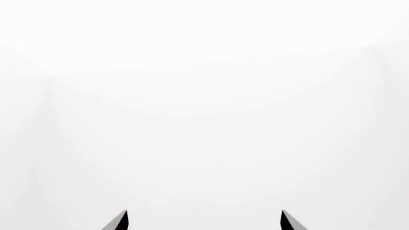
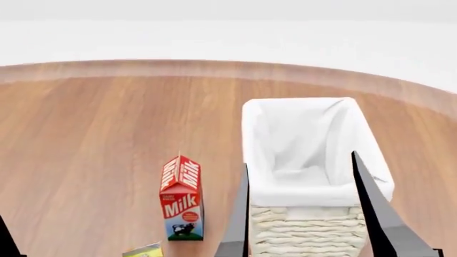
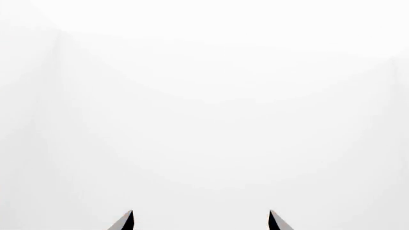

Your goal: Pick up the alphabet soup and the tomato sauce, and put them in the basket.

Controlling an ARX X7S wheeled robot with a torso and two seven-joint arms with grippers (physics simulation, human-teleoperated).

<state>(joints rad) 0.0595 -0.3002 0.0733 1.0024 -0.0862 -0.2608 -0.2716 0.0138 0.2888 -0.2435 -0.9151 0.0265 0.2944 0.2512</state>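
The right claw (image 3: 198,221) shows only as two dark, pointed fingertips (image 3: 125,221), standing well apart with an open gap between them and nothing held there. Everything ahead of the claw is a pale, almost uniform white expanse. Faint grey shading runs along either side of it, too washed out to tell what surface it belongs to.

On the wooden table (image 2: 85,139) stand 1 basket (image 2: 307,227), 1 milk carton (image 2: 181,198) and 1 yellowish box (image 2: 143,250), cut off at the picture's lower edge. No cans show. 2 dark fingertips show in each wrist view.
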